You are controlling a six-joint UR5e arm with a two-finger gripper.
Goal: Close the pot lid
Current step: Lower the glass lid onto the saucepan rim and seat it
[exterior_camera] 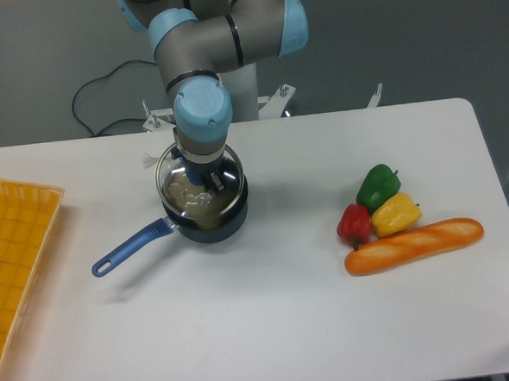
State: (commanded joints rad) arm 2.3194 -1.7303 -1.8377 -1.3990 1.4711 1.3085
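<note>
We see the round clear glass lid directly beneath our two-finger gripper, over the dark navy blue-handled saucepan. We cannot tell how the jaws stand.

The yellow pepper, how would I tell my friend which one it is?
Look at the white table's right side, where a long bread loaf lies. Three peppers huddle just above it. The yellow pepper sits rightmost, touching the loaf, beside the red and below the green.

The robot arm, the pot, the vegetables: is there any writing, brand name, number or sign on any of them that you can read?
None can be read.
Robot arm: grey with blue caps, no lettering visible.
Pot and lid: no label visible.
Peppers, bread, orange tray: plain, no marks.
Table: no marks.
</note>
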